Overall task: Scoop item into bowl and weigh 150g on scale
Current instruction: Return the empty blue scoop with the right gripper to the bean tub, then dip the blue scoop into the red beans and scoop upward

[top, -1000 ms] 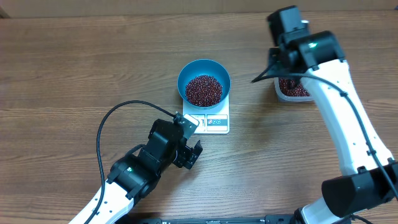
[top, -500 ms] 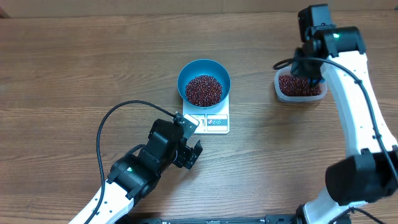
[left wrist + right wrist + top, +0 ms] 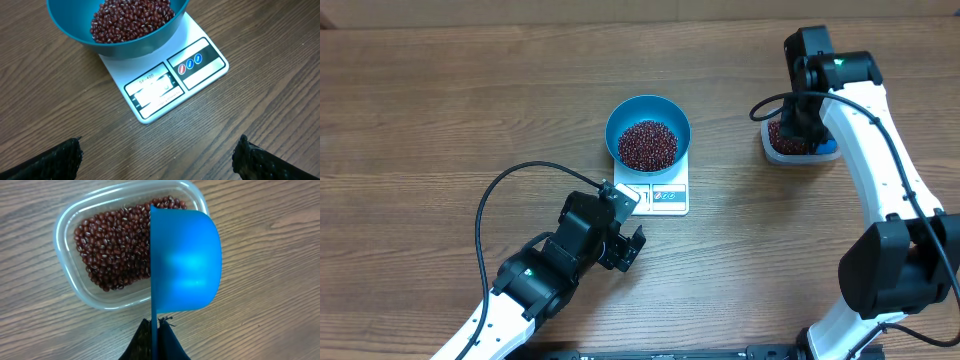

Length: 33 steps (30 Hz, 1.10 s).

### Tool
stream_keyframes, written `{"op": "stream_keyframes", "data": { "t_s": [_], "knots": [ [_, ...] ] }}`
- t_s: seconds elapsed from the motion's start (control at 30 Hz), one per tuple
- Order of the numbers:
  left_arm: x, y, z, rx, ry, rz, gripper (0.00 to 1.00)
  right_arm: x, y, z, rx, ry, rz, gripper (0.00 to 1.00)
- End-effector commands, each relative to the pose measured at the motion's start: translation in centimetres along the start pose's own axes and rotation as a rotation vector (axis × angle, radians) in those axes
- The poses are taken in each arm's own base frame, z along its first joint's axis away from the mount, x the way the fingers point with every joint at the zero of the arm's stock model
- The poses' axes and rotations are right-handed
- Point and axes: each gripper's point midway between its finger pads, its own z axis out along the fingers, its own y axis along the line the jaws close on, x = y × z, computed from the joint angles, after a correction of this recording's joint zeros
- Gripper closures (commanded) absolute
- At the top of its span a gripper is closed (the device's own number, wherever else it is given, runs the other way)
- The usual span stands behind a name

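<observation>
Jaws on the left gripper [image 3: 157, 161] stand wide apart, with nothing between them. In the left wrist view only their dark tips show, in the two bottom corners of the frame, with bare wood between. From overhead this gripper [image 3: 629, 223] sits left of centre in the lower half, just below and left of the scale [image 3: 665, 195], pointing toward it. A black cable [image 3: 483, 215] loops out from the arm across the desk [image 3: 440, 100].

The right gripper [image 3: 155, 339] has its jaws pinched tight on the thin handle of a blue scoop [image 3: 185, 270] at the bottom edge of the right wrist view. The scoop's cup hangs over the right side of a clear plastic tub [image 3: 58, 230] and its rim. Whether it touches what lies inside cannot be told. The tub is partly filled with dark red-brown beans [image 3: 115, 250]. Overhead, this gripper [image 3: 798, 125] is at the upper right, above the tub [image 3: 769, 152].

At centre frame the blue bowl [image 3: 611, 128] rests on the back part of the white scale — its display and label panels are uncovered along the front edge [image 3: 170, 80]. A maroon heap of beans [image 3: 647, 145] fills the bottom of the bowl [image 3: 125, 46].
</observation>
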Motion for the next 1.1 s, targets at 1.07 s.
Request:
{"op": "stream_keyframes", "data": {
  "t_s": [1.07],
  "knots": [
    [0.3, 0.3, 0.2, -0.012, 0.009, -0.005, 0.00, 0.5, 2.8, 3.2, -0.091, -0.003, -0.001, 0.96]
  ]
}}
